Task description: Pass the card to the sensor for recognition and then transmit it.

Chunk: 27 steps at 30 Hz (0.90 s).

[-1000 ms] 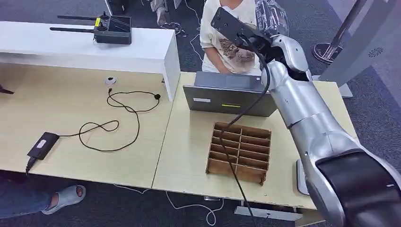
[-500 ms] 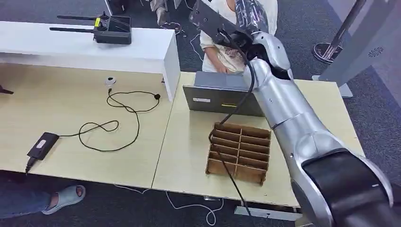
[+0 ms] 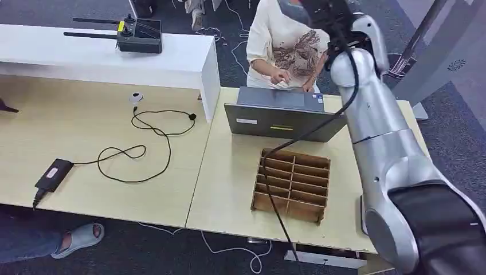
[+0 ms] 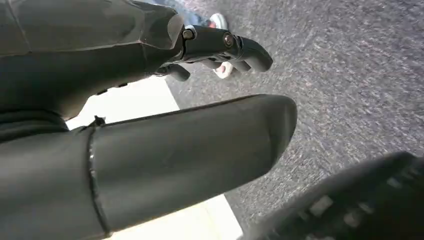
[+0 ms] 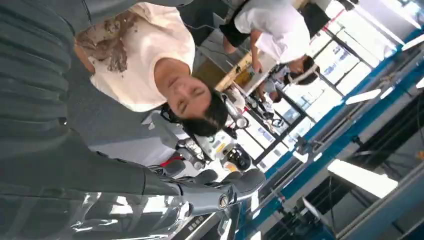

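- Silver right arm (image 3: pixel 372 120) is reaching up over the open grey laptop (image 3: pixel 281 121), with the forearm passing above the laptop's right end.
- Right robot hand (image 5: pixel 200 192) is raised above and beyond the laptop, in front of a seated person in a cream printed shirt (image 3: pixel 286 46). The dark fingers (image 5: pixel 245 181) are stretching out into open air. Cannot tell whether it is grasping anything.
- The card cannot be made out.
- Left robot hand (image 4: pixel 175 150) is hanging over grey carpet (image 4: pixel 350 75). The thick thumb and dark fingers (image 4: pixel 225 45) are apart, and it is holding nothing.
- The brown slotted wooden organiser box (image 3: pixel 291 184) is sitting on the pale wood desk (image 3: pixel 223 183), just in front of the laptop.
- A loose black cable (image 3: pixel 143 143) is trailing across the desk to the left of the laptop and running to a black power brick (image 3: pixel 53 174), further left.
- The black box with antennas (image 3: pixel 137 35) is resting on a white raised shelf (image 3: pixel 103 57), behind and left of the laptop.
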Each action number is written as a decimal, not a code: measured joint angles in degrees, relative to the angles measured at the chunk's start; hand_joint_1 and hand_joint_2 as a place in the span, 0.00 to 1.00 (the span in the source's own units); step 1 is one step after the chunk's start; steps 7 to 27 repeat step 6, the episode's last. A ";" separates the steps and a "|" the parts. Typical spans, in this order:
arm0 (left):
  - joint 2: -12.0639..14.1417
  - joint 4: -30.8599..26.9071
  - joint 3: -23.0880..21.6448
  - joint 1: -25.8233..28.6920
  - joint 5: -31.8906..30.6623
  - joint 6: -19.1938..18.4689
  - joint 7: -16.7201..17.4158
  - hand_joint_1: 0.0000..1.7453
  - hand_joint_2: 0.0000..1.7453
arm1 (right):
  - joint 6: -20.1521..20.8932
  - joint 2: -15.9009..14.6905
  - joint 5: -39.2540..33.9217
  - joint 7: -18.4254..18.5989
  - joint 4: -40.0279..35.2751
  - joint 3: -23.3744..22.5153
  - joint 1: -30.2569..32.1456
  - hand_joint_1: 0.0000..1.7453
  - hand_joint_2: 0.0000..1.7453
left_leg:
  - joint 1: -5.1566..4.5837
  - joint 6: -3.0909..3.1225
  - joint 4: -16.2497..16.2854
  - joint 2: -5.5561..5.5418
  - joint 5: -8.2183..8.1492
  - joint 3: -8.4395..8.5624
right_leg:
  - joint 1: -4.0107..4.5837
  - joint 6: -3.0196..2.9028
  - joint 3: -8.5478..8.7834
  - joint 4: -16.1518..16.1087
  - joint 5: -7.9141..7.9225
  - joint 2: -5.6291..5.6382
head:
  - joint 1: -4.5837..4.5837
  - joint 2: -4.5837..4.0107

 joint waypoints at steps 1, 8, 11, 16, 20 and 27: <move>0.37 0.00 -0.20 0.18 -0.02 -0.11 -0.54 0.00 0.00 | 1.18 -1.80 -2.12 -1.38 -0.91 -1.58 0.37 0.00 1.00 | 0.00 0.01 0.02 -0.03 0.00 0.00 | 0.00 0.01 0.00 -0.01 0.01 -0.01 | -0.02 -0.02; 1.83 0.00 -1.62 0.46 -0.20 -0.35 -1.57 0.00 0.00 | 8.29 -9.99 -11.28 -4.87 -6.85 -7.57 4.78 0.00 1.00 | -0.09 0.06 0.03 0.06 -0.04 -0.02 | -0.08 0.08 -0.03 -0.05 0.05 0.08 | -0.02 -0.02; 1.83 0.00 -1.62 0.46 -0.20 -0.35 -1.57 0.00 0.00 | 8.29 -9.99 -11.28 -4.87 -6.85 -7.57 4.78 0.00 1.00 | -0.09 0.06 0.03 0.06 -0.04 -0.02 | -0.08 0.08 -0.03 -0.05 0.05 0.08 | -0.02 -0.02; 1.83 0.00 -1.62 0.46 -0.20 -0.35 -1.57 0.00 0.00 | 8.29 -9.99 -11.28 -4.87 -6.85 -7.57 4.78 0.00 1.00 | -0.09 0.06 0.03 0.06 -0.04 -0.02 | -0.08 0.08 -0.03 -0.05 0.05 0.08 | -0.02 -0.02; 1.83 0.00 -1.62 0.46 -0.20 -0.35 -1.57 0.00 0.00 | 8.29 -9.99 -11.28 -4.87 -6.85 -7.57 4.78 0.00 1.00 | -0.09 0.06 0.03 0.06 -0.04 -0.02 | -0.08 0.08 -0.03 -0.05 0.05 0.08 | -0.02 -0.02; 1.83 0.00 -1.62 0.46 -0.20 -0.35 -1.57 0.00 0.00 | 8.29 -9.99 -11.28 -4.87 -6.85 -7.57 4.78 0.00 1.00 | -0.09 0.06 0.03 0.06 -0.04 -0.02 | -0.08 0.08 -0.03 -0.05 0.05 0.08 | -0.02 -0.02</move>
